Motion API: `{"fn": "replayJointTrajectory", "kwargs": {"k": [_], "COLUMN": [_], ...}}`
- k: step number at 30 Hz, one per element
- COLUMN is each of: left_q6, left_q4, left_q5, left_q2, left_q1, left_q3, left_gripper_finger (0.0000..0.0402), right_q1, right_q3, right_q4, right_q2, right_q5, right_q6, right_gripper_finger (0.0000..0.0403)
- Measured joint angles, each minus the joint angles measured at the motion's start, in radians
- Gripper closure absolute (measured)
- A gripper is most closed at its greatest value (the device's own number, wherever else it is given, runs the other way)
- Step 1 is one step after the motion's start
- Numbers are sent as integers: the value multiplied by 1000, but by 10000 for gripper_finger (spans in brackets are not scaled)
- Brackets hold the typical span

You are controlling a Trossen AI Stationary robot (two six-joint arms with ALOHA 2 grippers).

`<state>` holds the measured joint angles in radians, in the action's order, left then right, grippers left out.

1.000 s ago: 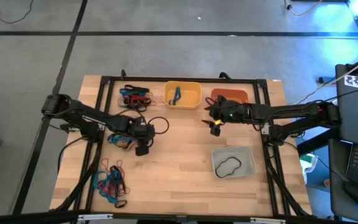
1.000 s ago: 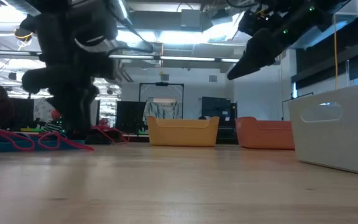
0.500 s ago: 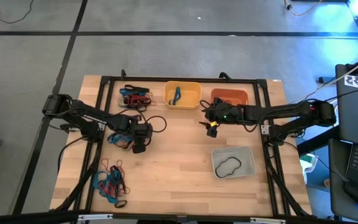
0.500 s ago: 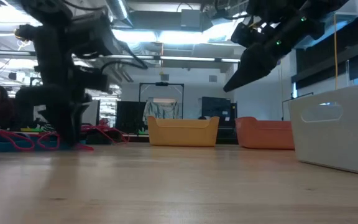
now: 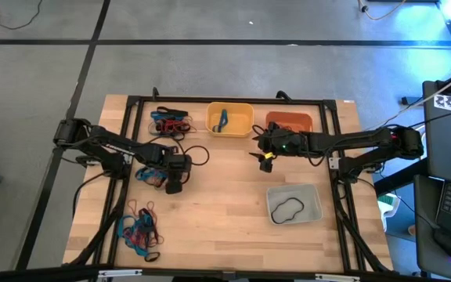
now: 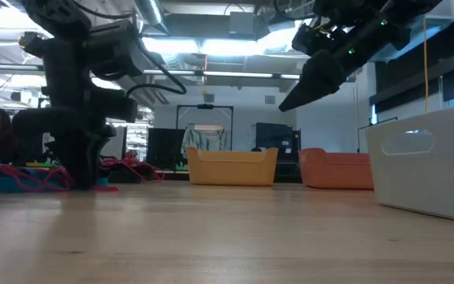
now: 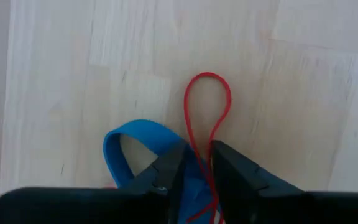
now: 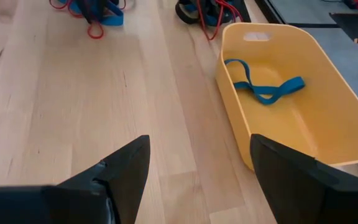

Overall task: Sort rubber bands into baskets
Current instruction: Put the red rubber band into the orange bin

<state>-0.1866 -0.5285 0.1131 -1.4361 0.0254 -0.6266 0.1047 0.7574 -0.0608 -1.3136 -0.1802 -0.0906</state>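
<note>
Your left gripper (image 7: pixel 195 167) is down on the tabletop (image 5: pixel 225 196), its fingers (image 7: pixel 166 171) drawn narrow around a thin red rubber band (image 7: pixel 209 106). The strand runs up between the two tips, and its loop lies flat on the wood just past them. Whether the tips already pinch it, you cannot tell. A wide blue rubber band (image 7: pixel 126 146) lies beside and partly under one finger.

Your right gripper (image 8: pixel 197 165) hangs above the tabletop with its fingers spread wide and nothing between them. Just ahead and to one side of those fingers sits the yellow basket (image 8: pixel 328 118) with a blue band (image 8: pixel 263 87) inside. From above, the orange basket (image 5: pixel 290 121) stands next to the yellow one, and the pale grey basket (image 5: pixel 313 205) holds a black band (image 5: pixel 288 209). More bands are heaped near the left arm (image 5: pixel 142 231).
</note>
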Motion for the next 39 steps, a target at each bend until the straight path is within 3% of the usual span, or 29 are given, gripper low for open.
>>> {"fn": "replayJointTrajectory", "kwargs": {"k": [6, 22, 31, 39], "left_q6": [29, 57, 134, 198], "left_q4": [2, 20, 336, 647], "left_q5": [-2, 20, 64, 64], "left_q2": [1, 85, 108, 104], "left_q1": [0, 1, 1, 1], "left_q3": [0, -141, -142, -101], "left_gripper_finger": [395, 400, 400, 399], "right_q1": [0, 0, 0, 0], "right_q3": [0, 0, 0, 0], "right_q4": [1, 11, 27, 152], "right_q2": [0, 0, 0, -66], "right_q5": [0, 30, 82, 227], "right_q6": [-12, -19, -27, -46], "right_gripper_finger": [127, 127, 127, 127]}}
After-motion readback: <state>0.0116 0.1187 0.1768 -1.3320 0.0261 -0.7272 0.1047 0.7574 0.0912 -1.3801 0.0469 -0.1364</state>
